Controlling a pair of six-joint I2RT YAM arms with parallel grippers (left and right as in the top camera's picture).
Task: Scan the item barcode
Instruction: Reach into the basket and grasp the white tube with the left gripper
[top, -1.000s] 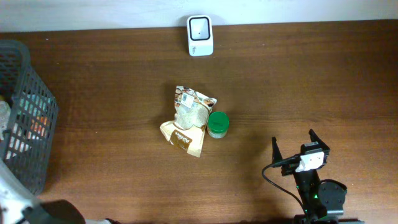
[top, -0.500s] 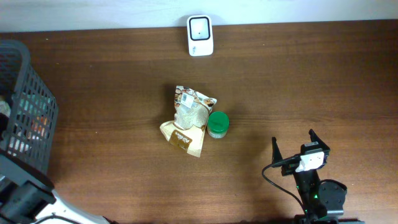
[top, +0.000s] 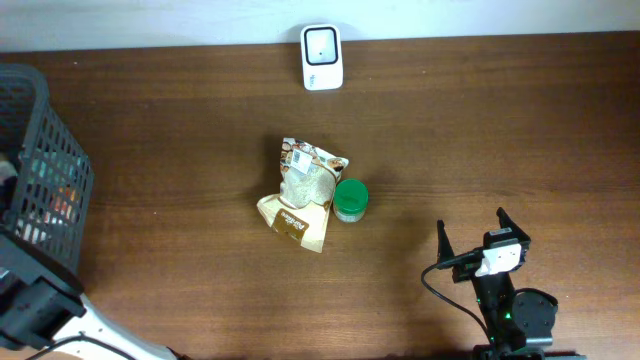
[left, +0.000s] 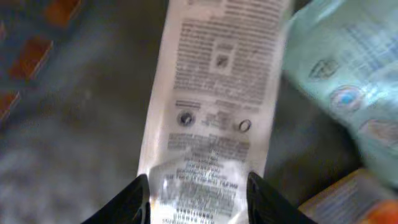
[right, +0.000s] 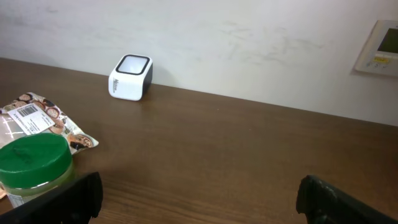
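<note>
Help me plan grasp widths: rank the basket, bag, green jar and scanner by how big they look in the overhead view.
1. basket, though the frame edge cuts part of it off
2. bag
3. scanner
4. green jar, only slightly smaller than the scanner

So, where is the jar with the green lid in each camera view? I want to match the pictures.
Overhead: the green-lidded jar stands near the middle of the table, just right of the snack bag.
Right wrist: the jar sits bottom left, partly cut off.
Left wrist: not in it.
Shared landmark: the white scanner, at the table's far edge in both.
</note>
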